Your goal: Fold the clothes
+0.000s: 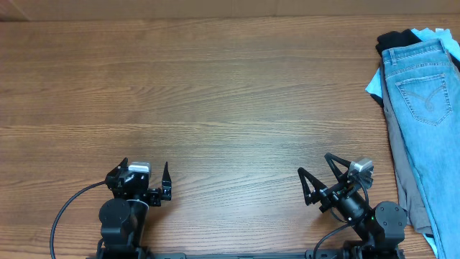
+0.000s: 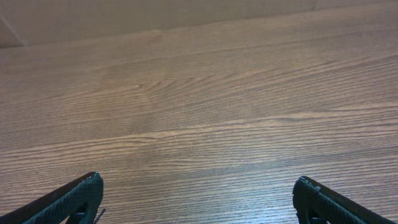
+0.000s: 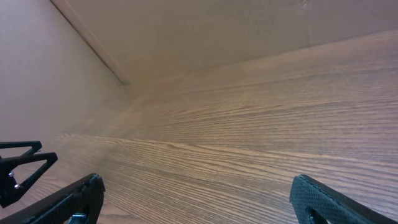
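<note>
The light-blue jeans [image 1: 424, 108] lie lengthwise at the far right edge of the table, back pocket up, on top of a small pile of other clothes. My left gripper [image 1: 142, 171] is open and empty near the front edge at the left, far from the jeans. My right gripper [image 1: 313, 164] is open and empty near the front edge, left of the jeans and apart from them. In the left wrist view the left gripper's jaws [image 2: 198, 180] are spread wide over bare wood. The right wrist view shows the same for the right gripper [image 3: 198, 180]. The jeans show in neither wrist view.
Under the jeans lie a grey garment [image 1: 399, 155], a black one [image 1: 395, 37] and a pale blue one [image 1: 374, 84]. The wooden table [image 1: 215, 93] spreads left of the pile. A wall borders its far side [image 3: 186, 31]. The left gripper's fingers show in the right wrist view [image 3: 18, 163].
</note>
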Robot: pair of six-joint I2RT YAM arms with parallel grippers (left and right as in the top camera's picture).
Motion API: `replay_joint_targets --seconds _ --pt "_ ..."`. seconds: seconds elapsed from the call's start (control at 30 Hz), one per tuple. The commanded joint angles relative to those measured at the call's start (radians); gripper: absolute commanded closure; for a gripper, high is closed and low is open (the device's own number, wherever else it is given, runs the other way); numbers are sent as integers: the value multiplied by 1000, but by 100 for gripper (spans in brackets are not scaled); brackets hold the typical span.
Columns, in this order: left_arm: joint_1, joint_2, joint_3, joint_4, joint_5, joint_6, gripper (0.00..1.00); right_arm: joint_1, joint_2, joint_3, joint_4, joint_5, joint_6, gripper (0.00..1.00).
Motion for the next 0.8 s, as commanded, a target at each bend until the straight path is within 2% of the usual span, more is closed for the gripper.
replay_joint_targets --seconds 0.0,0.07,0.13,0.23,0.37,0.4,0.53,0.7,0.77 --pt "-2 -2 2 -12 -14 -10 0 -4 -9 -3 5 -5 4 0" --pt "-2 -2 2 -13 -14 -10 0 -4 -9 -3 59 0 6 0" --pt "-2 -2 2 -12 -14 -9 0 -4 -9 -3 116 -80 88 0" --pt "-2 -2 2 -12 -14 -9 0 -4 -9 -3 85 -318 336 0" --pt "-2 -2 2 -13 -14 -9 0 -4 -9 -3 100 -296 621 0" --pt "-2 -2 2 -12 -14 -9 0 -4 -9 -3 114 -285 643 0" --pt "-2 -2 2 -12 -14 -9 0 -4 -9 1 380 -268 659 0" --pt "-2 -2 2 -13 -14 -10 0 -4 10 83 392 -105 650 0" --pt "-2 -2 2 -12 -14 -9 0 -4 42 122 392 -58 600 0"
